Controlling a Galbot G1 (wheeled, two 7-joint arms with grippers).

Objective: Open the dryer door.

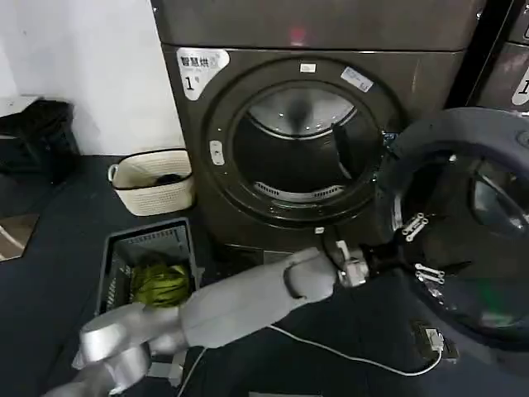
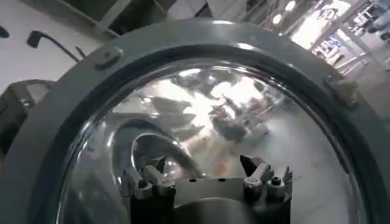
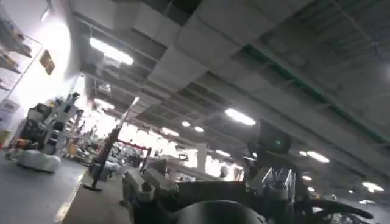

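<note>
While hanging wide open, dryer door [image 1: 463,236]: at right side of the dryer [image 1: 397,83], dark grey inner face and glass turned outward.
Drum opening [image 1: 302,149]: uncovered.
Left gripper [image 1: 382,263]: at the door's near edge, fingers [image 2: 143,179] spread apart, grasping nothing; contact not possible to tell.
Right gripper [image 3: 207,182]: idle, released, pointed toward ceiling.

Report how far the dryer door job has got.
Done: the dryer door is swung wide to the right, inner face showing, and the drum opening is uncovered. In hand: the left gripper reaches to the door's inner rim, fingers spread before the glass in the left wrist view. Left: apparently only drawing the arm back.
</note>
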